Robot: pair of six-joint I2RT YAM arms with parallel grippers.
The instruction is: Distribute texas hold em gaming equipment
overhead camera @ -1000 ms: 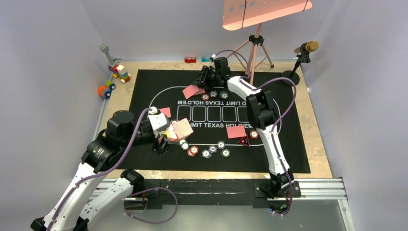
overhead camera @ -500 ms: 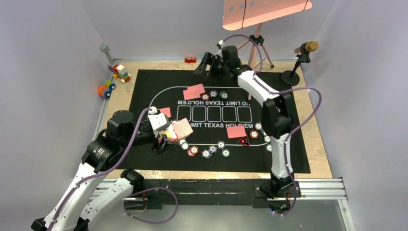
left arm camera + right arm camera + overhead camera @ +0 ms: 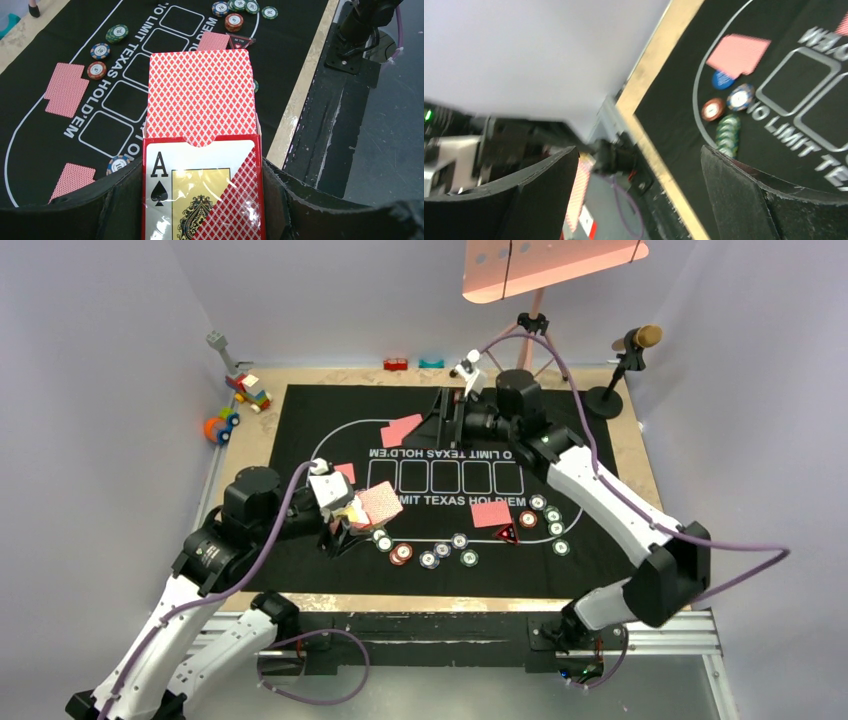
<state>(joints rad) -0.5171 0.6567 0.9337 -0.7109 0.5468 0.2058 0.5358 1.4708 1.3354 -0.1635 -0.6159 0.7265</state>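
Top: left tool [image 3: 340, 530] pinches card box [image 3: 356, 513] over mat [image 3: 300, 420] left side. Right tool [image 3: 447, 418] spread, empty, above far edge beside a card [image 3: 402, 430]. Chips [image 3: 430, 558] arc along near side. Blocks [image 3: 245, 390] on desk [image 3: 255, 435] corner.
Left wrist: deck [image 3: 199, 97] sticks out of box.
Right wrist: blurred; chips, blue button [image 3: 722, 80] beyond fingers.

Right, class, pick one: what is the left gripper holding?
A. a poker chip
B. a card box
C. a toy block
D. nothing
B: in the left wrist view the left gripper has a finger on each side of a card box showing an ace of spades, with red-backed cards sticking out of its top.
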